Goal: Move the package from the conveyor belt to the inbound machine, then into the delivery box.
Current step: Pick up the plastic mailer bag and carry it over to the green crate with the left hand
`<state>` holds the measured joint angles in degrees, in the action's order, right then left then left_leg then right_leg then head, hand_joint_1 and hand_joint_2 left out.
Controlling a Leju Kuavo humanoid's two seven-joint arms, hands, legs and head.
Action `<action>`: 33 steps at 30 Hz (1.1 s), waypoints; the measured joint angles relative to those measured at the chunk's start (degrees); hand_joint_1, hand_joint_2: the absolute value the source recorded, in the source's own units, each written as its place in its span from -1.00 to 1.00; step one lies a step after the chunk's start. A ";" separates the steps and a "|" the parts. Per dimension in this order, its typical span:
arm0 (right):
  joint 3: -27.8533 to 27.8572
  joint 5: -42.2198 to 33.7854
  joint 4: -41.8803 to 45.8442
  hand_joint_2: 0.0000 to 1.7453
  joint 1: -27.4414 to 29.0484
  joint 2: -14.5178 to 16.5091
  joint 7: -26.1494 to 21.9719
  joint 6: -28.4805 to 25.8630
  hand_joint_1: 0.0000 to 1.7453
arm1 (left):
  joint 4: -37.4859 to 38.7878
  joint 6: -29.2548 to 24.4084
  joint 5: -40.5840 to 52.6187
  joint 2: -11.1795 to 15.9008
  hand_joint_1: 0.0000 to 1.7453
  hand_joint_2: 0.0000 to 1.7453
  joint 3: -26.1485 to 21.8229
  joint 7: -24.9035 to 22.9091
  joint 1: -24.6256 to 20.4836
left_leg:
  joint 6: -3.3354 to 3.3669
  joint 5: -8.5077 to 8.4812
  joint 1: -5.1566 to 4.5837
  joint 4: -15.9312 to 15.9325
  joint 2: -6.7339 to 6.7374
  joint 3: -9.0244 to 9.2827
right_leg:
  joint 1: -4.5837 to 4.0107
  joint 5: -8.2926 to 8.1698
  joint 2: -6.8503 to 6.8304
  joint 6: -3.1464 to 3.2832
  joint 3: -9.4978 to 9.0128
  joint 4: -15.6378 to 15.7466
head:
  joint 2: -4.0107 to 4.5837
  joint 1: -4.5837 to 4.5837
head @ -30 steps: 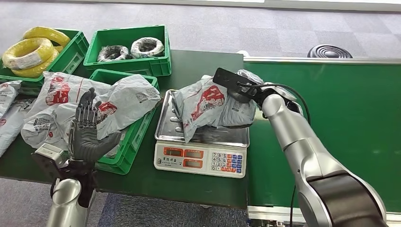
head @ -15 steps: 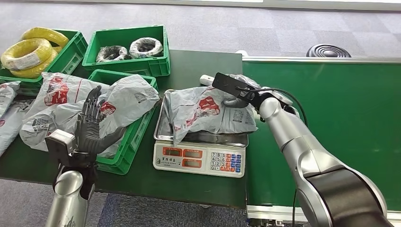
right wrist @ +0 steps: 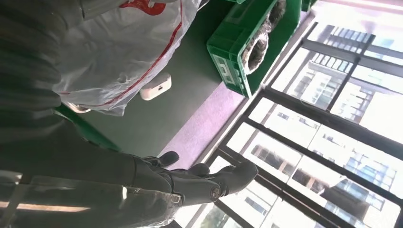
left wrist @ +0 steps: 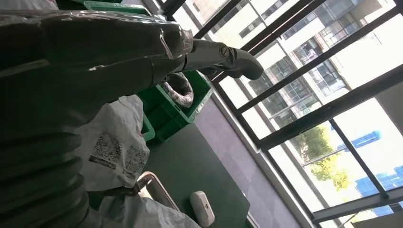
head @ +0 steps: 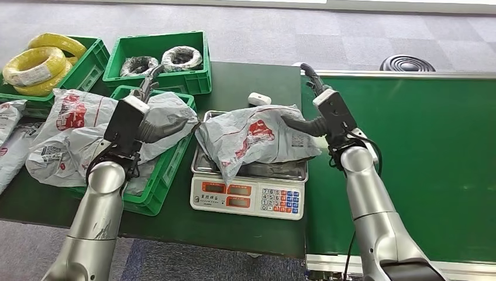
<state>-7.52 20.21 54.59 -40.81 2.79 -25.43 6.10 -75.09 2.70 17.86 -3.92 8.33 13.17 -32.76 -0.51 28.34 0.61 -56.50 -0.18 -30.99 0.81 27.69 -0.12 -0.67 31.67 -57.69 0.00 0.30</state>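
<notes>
On the scale [head: 248, 196], package [head: 254, 137] now released, right hand [head: 304, 124] empty beside it, left hand [head: 158, 126] raised, empty.

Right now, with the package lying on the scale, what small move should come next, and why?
Probably the left hand should reach right to the package on the scale. It hovers over the delivery box; the right hand touches the package's far edge.

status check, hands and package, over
Right hand touching package, grip unclear. Package on scale. Left hand open, over bags in green box. White device behind scale, nothing blocking.
</notes>
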 joint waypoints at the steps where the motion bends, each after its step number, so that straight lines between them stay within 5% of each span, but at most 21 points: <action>1: 0.52 -0.55 2.01 1.00 1.45 -0.22 -0.56 -0.57 -1.00 | 1.70 -0.45 0.47 -0.18 -1.00 1.00 1.05 -0.89 -1.36 | 0.00 0.00 0.00 -0.01 0.00 0.00 | 0.00 0.00 0.00 0.00 0.01 0.00 | 0.00 -0.01; 5: 2.59 -3.44 11.36 1.00 7.64 -1.11 -3.64 -4.97 -1.00 | 10.27 -3.59 5.67 -1.70 -1.00 1.00 6.13 -5.40 -6.76 | 0.00 0.00 0.00 -0.02 -0.06 -0.04 | 0.01 0.00 -0.01 0.00 0.03 0.00 | 0.00 0.00; 9: 4.06 -6.19 23.18 1.00 14.03 -1.48 -5.34 -10.66 -1.00 | 21.28 -4.56 11.06 -4.22 0.74 1.00 11.06 -9.80 -11.63 | 0.01 0.01 -0.02 -0.02 -0.03 -0.11 | 0.03 0.00 0.00 0.00 0.08 0.01 | 0.00 0.01; 11: 4.35 -7.24 29.27 1.00 16.55 -1.51 -5.80 -13.21 -1.00 | 26.79 -4.41 12.98 -5.66 0.90 1.00 13.08 -11.28 -13.42 | 0.02 0.02 -0.03 -0.01 0.05 -0.13 | 0.04 0.00 0.04 -0.01 0.11 0.01 | 0.00 -0.01; 18: 4.56 -8.05 43.47 1.00 20.53 -2.16 -5.43 -19.05 -1.00 | 40.95 -3.04 15.58 -9.60 1.00 1.00 17.30 -12.34 -16.08 | 0.02 0.03 -0.03 0.00 0.19 -0.13 | 0.03 0.00 0.12 0.00 0.14 0.01 | 0.00 -0.01; 33: 4.85 -8.50 41.36 1.00 19.49 -3.31 -4.20 -13.08 -1.00 | 46.20 -8.38 15.25 -9.85 1.00 1.00 17.08 -11.64 -17.51 | 0.01 0.01 -0.02 0.00 0.16 -0.15 | 0.02 -0.02 0.11 -0.01 0.12 -0.01 | 0.00 -0.01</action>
<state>-2.67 11.71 95.95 -21.32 -0.52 -29.62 -6.98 -28.89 -5.68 33.11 -13.77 25.41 1.52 -50.27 -0.50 28.34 0.59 -56.50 -0.02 -31.14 0.84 27.68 0.00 -0.68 31.79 -57.69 0.00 0.29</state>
